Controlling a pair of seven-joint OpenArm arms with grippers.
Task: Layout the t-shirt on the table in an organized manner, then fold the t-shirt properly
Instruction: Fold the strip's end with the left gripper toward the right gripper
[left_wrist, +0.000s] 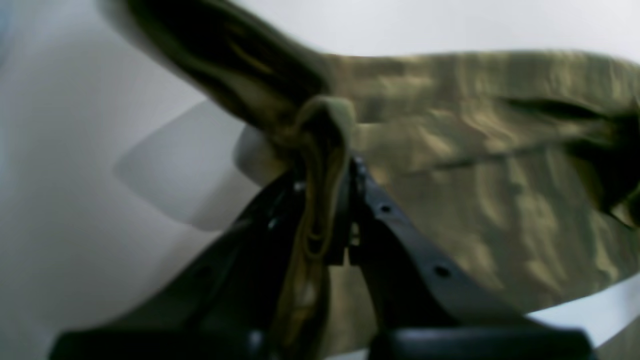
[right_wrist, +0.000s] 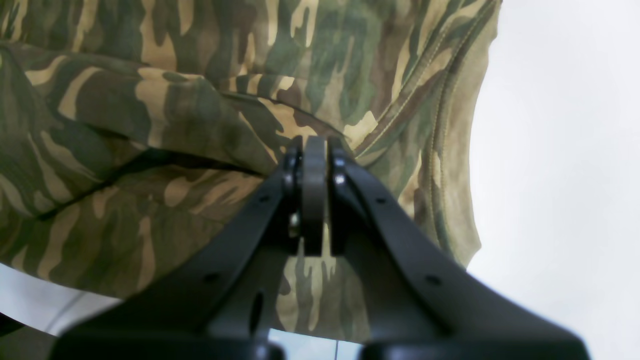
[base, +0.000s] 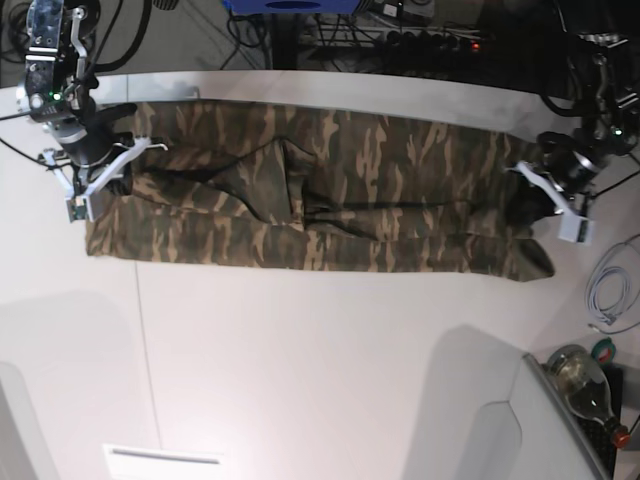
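Observation:
The camouflage t-shirt (base: 330, 190) lies stretched in a long band across the far half of the white table (base: 320, 350), with creases near its middle. My left gripper (base: 530, 205) is at the shirt's right end in the base view. In the left wrist view it (left_wrist: 325, 165) is shut on a raised fold of the t-shirt (left_wrist: 475, 175). My right gripper (base: 112, 172) is at the shirt's left end. Seen from the right wrist, it (right_wrist: 314, 150) is shut, and the t-shirt (right_wrist: 150, 125) puckers toward its tips.
A blue object shows at the table's far edge (base: 420, 40). A coiled white cable (base: 610, 295) and a bottle (base: 585, 385) sit off the right edge. A thin dark seam (base: 145, 350) runs down the tabletop.

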